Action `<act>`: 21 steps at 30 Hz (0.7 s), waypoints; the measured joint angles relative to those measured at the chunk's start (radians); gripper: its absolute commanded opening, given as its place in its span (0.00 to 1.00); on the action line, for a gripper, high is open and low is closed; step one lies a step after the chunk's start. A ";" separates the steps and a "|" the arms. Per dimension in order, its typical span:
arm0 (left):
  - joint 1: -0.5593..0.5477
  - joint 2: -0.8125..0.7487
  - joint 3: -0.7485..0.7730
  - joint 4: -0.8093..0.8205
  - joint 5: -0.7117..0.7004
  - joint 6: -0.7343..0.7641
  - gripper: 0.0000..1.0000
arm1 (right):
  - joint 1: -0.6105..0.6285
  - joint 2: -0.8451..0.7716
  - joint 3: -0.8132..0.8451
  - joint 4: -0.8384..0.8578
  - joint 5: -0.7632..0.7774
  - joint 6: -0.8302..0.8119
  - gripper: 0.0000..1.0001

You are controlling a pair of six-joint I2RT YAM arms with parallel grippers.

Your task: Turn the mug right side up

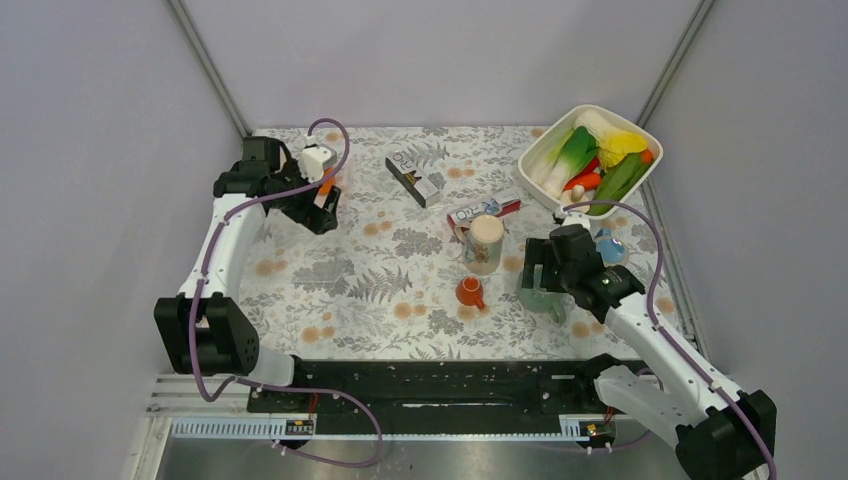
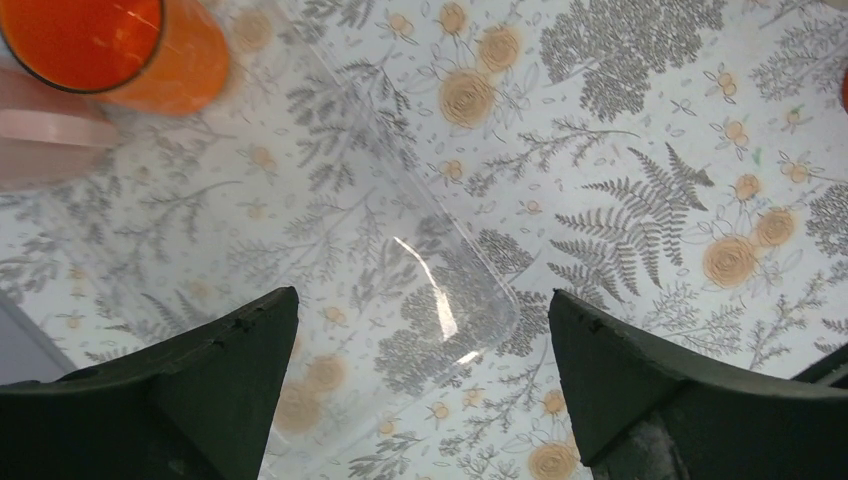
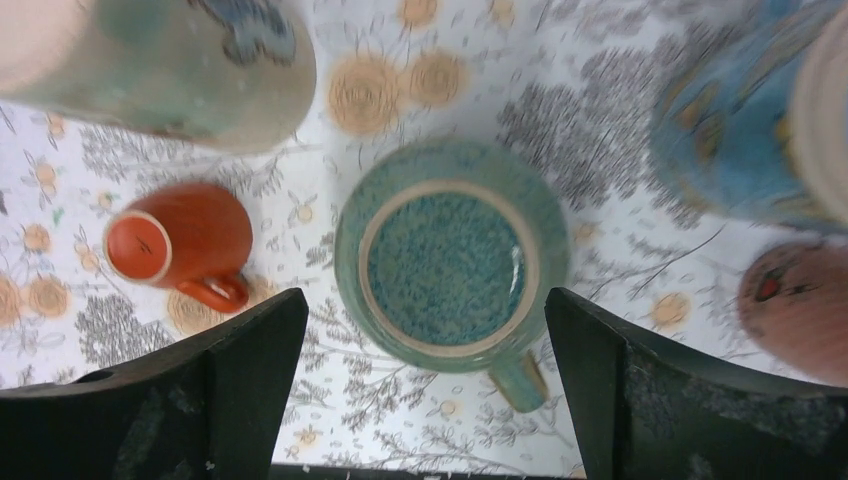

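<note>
A teal mug (image 3: pixel 450 270) stands on the floral table between my right gripper's fingers and a little ahead of the tips. A flat speckled blue face ringed in beige points up, which looks like its base, and its handle (image 3: pixel 520 380) points toward me. In the top view the mug (image 1: pixel 543 300) is mostly hidden under my right gripper (image 1: pixel 541 280). The right gripper (image 3: pixel 425 400) is open and empty above it. My left gripper (image 1: pixel 322 213) is far off at the back left, open and empty (image 2: pixel 420 390).
A small orange mug (image 3: pixel 175 245) stands upside down left of the teal mug. A tall beige mug (image 3: pixel 160 60) and a blue object (image 3: pixel 740 120) stand beyond it. A white bowl (image 1: pixel 640 130) of vegetables and two boxes (image 1: pixel 413 178) lie further back. A clear tray (image 2: pixel 350 280) and an orange cup (image 2: pixel 100 45) are under the left gripper.
</note>
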 measured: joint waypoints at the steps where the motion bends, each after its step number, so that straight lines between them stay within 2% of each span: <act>1: 0.000 -0.008 -0.010 -0.001 0.008 0.000 0.99 | -0.003 0.003 -0.016 -0.002 -0.023 0.018 0.98; 7: 0.000 -0.049 -0.039 -0.002 0.084 -0.010 0.99 | -0.008 0.023 -0.054 -0.035 -0.092 0.051 0.99; 12: 0.000 -0.058 -0.062 -0.003 0.117 -0.033 0.99 | 0.004 0.071 0.090 -0.057 -0.166 -0.048 0.99; 16: 0.000 -0.073 -0.118 -0.003 0.126 -0.047 0.99 | 0.073 0.213 0.386 -0.080 -0.243 -0.249 0.99; 21: 0.004 -0.083 -0.173 0.006 0.121 -0.060 0.99 | 0.140 0.536 0.890 -0.189 -0.369 -0.472 0.99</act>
